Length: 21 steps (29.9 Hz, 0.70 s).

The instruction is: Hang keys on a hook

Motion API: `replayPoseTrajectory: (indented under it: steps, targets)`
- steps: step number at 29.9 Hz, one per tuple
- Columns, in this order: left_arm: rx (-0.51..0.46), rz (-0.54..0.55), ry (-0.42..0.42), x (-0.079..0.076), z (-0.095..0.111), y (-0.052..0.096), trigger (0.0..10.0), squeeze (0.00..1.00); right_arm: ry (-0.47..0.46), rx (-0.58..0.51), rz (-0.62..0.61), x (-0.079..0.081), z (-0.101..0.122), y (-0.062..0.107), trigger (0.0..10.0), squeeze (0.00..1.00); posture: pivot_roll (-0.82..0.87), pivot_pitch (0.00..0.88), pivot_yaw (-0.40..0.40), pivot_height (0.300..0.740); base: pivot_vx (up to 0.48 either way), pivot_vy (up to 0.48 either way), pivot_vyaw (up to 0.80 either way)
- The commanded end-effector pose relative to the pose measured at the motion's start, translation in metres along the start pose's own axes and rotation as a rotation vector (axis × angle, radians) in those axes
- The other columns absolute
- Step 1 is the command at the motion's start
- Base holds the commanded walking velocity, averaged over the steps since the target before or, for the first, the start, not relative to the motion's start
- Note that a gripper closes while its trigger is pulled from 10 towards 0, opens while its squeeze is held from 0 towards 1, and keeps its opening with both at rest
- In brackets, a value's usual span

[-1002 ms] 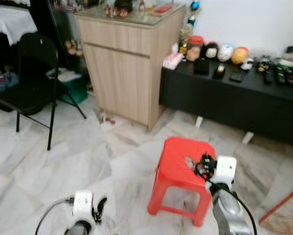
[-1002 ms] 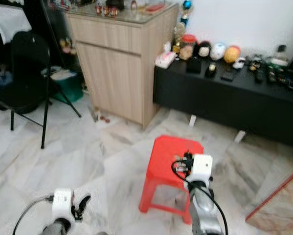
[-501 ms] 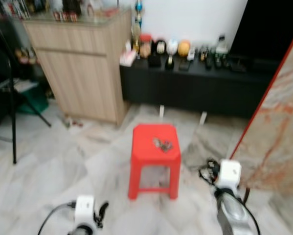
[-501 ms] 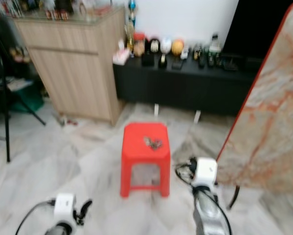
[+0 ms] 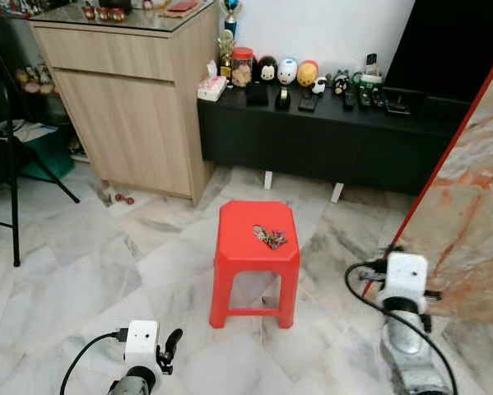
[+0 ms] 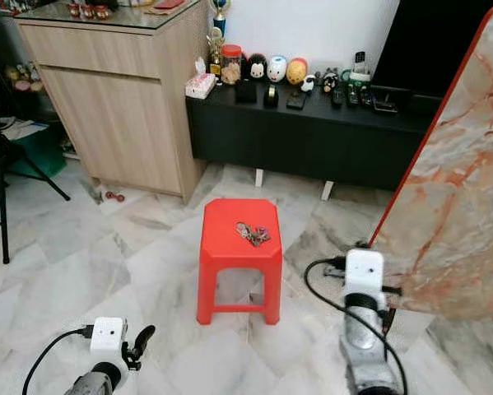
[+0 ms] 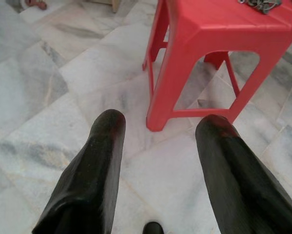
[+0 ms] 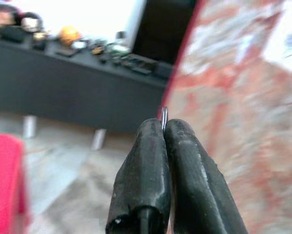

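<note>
Since the last frame the view has swung and backed off, so the stool (image 5: 257, 247) now sits dead centre instead of right under my right arm, and the blur is gone.

Keys (image 5: 269, 237) are lying on top of the stool, a bit toward 4 o'clock from the middle of the seat. Nothing is touching them.

Left claw (image 7: 158, 141) is released, fingers spread wide, hanging low at about 7 o'clock from the stool and pointed at its legs. Right claw (image 8: 164, 127) is clenched on a thin wire piece (image 8: 164, 113) poking out between the tips. Looks like a hook, but I can't tell for sure. That arm is at about 4 o'clock from the stool, next to the marble slab (image 6: 452, 206).

My take: the left claw is the free one, so it does the pickup. Come in from above, not from leg height, and go for the ring rather than the loose bunch so the keys dangle clean. Keep the right claw steady meanwhile.
</note>
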<state>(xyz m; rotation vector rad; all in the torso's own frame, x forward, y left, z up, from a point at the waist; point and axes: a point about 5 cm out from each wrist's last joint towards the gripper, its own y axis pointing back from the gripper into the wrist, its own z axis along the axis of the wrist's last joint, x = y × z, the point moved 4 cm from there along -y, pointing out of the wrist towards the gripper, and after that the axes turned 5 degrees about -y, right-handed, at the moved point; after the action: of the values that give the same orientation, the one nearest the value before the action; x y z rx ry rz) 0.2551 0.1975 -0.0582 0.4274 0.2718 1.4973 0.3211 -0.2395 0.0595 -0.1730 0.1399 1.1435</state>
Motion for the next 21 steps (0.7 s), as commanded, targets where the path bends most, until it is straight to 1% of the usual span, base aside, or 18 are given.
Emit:
replayPoseTrajectory:
  steps: [1,3,5,9,11,14,15,18,21]
  targets:
    - [-0.005,-0.011,-0.009,-0.003,0.002,-0.001,10.0,0.0,0.0,-0.032,-0.031,-0.004,0.009,-0.005,10.0,0.0,0.15,0.009,-0.06,0.74,0.0,0.0,0.0]
    - [-0.01,-0.013,-0.007,-0.004,0.003,-0.002,10.0,0.0,0.038,-0.061,-0.042,-0.003,0.015,-0.007,10.0,0.0,0.15,0.008,-0.062,0.74,0.0,0.0,0.0]
    - [-0.011,-0.013,-0.007,-0.004,0.003,-0.002,10.0,0.0,0.045,-0.067,-0.045,-0.003,0.016,-0.007,10.0,0.0,0.15,0.008,-0.062,0.74,0.0,0.0,0.0]
    - [-0.016,-0.013,-0.004,-0.004,0.004,-0.002,10.0,0.0,0.009,-0.067,-0.052,0.001,0.017,-0.005,10.0,0.0,0.15,0.006,-0.064,0.74,0.0,0.0,0.0]
    - [-0.015,-0.016,-0.004,-0.004,0.004,-0.002,10.0,0.0,-0.022,-0.047,-0.047,0.003,0.014,-0.004,10.0,0.0,0.15,0.006,-0.062,0.74,0.0,0.0,0.0]
    - [-0.02,-0.017,-0.023,-0.004,0.004,-0.001,10.0,0.0,-0.095,0.03,-0.062,0.004,0.002,-0.001,10.0,0.0,0.15,0.0,-0.066,0.74,0.0,0.0,0.0]
    - [-0.027,-0.01,-0.029,-0.004,0.006,-0.002,10.0,0.0,-0.122,0.079,-0.062,0.005,-0.006,-0.001,10.0,0.0,0.15,0.0,-0.069,0.74,0.0,0.0,0.0]
    - [-0.031,-0.011,-0.026,-0.004,0.007,-0.002,10.0,0.0,-0.153,0.141,-0.031,0.011,-0.015,0.001,10.0,0.0,0.15,0.0,-0.069,0.74,0.0,0.0,0.0]
    - [-0.032,-0.017,-0.03,-0.005,0.007,-0.002,10.0,0.0,-0.145,0.141,-0.057,0.007,-0.016,0.001,10.0,0.0,0.16,0.0,-0.07,0.74,0.0,0.0,0.0]
